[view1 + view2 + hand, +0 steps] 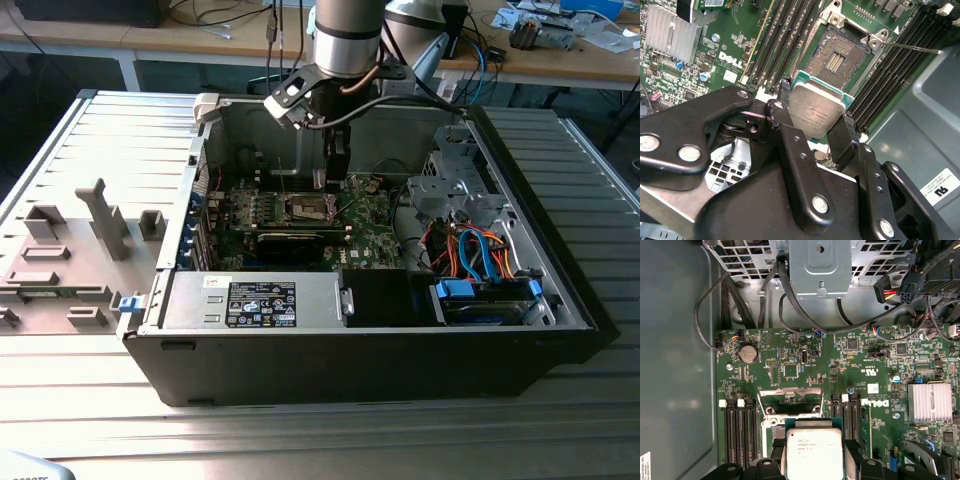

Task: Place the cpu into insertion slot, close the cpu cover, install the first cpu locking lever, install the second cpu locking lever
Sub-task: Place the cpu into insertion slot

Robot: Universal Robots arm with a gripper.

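The black gripper (816, 107) is holding the cpu (817, 114), a small flat square chip with a silvery-tan metal top. Its fingers (844, 131) are pressing narrowly on two opposite edges. The cpu is hanging near the insertion slot (834, 56), a square socket with a dark centre and shiny metal rim, whose contact field is lying uncovered. In the first wrist view the thin silvery cpu cover (790, 390) is standing open on the green circuit board (790, 355). In the exterior view the arm is reaching into the open black computer case (350, 350).
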